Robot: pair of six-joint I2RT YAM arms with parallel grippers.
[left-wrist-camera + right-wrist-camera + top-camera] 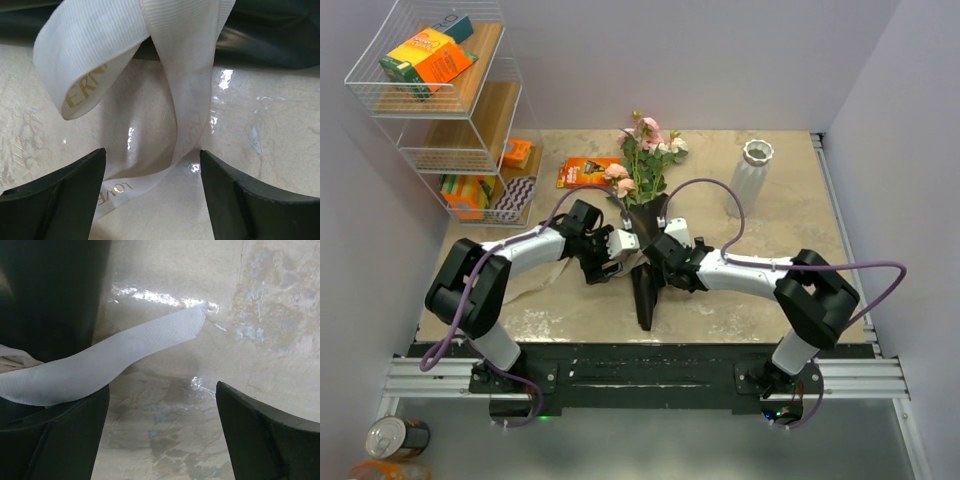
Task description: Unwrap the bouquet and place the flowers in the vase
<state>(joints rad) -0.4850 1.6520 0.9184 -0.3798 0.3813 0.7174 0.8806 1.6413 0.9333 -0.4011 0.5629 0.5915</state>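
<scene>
While the overhead view shows you only two arms crowding one bouquet [645, 215] lying mid-table in its dark wrap, your wrist cameras reveal one white ribbon [185, 90]. The left gripper [152, 165] stands spread, with the ribbon looping between its fingers. The right gripper [162, 400] is spread too, a ribbon end crossing one finger. One vase [751, 175] stands far right. A wire shelf [440, 120] and an orange packet [582, 172] sit off to the left.

The left arm [530, 245] and right arm [750, 272] pair white links with bulky black joint housings, each trailing a looping purple cable [715, 182]. Their fingers [55, 200] are dark, matte wedges.
</scene>
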